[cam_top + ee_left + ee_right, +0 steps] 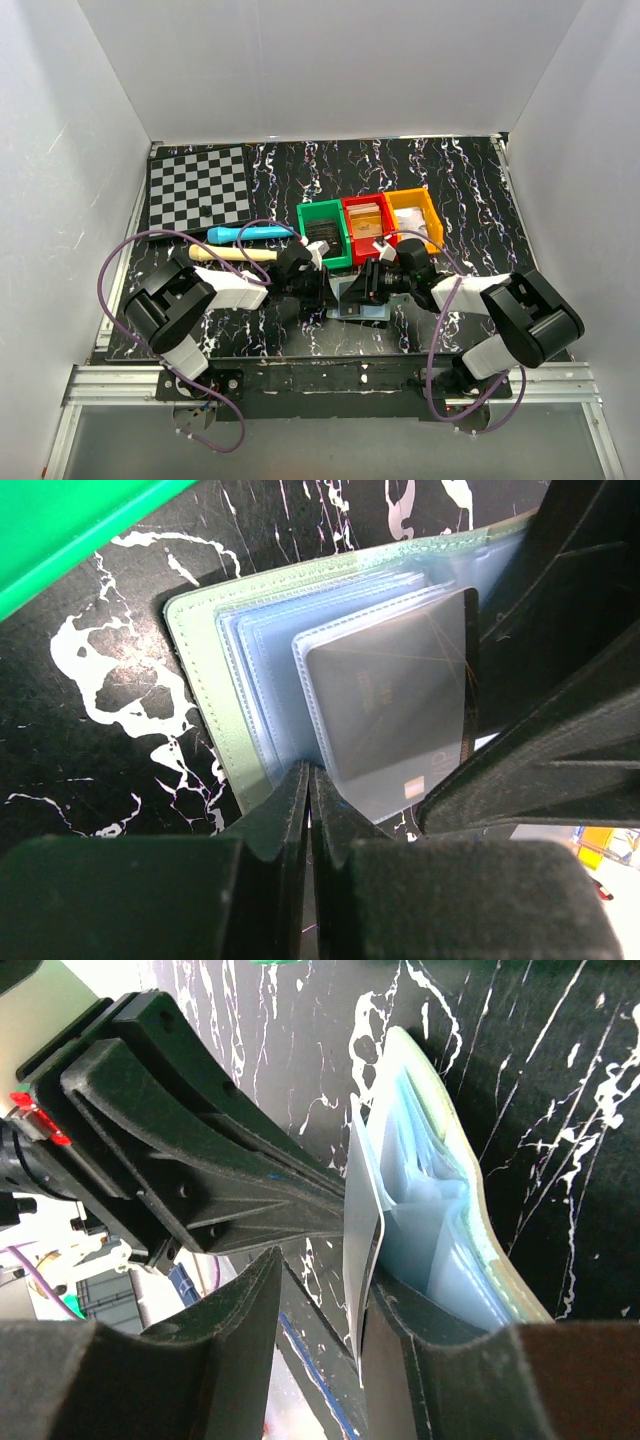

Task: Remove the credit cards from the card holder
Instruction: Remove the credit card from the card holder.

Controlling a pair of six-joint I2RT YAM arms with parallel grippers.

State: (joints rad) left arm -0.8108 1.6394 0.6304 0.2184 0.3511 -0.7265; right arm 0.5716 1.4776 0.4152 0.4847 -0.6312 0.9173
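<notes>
The card holder (200, 670) lies open on the black marbled table, a grey-green cover with pale-blue sleeves; in the top view it (358, 306) sits between the two arms. A dark credit card (392, 702) lies in the uppermost sleeve. My left gripper (310, 773) is shut, its tips pressed against the holder's near edge. My right gripper (322, 1270) is open. The lifted sleeve with the credit card (360, 1215) stands between its fingers, resting against the right one and apart from the left one. The holder (455, 1210) bulges behind it.
Green (325, 232), red (365, 225) and orange (412, 215) bins stand in a row just behind the holder. A chessboard (197, 188) lies at the back left, with a blue marker (245, 233) and a pale stick (232, 254) in front of it. White walls enclose the table.
</notes>
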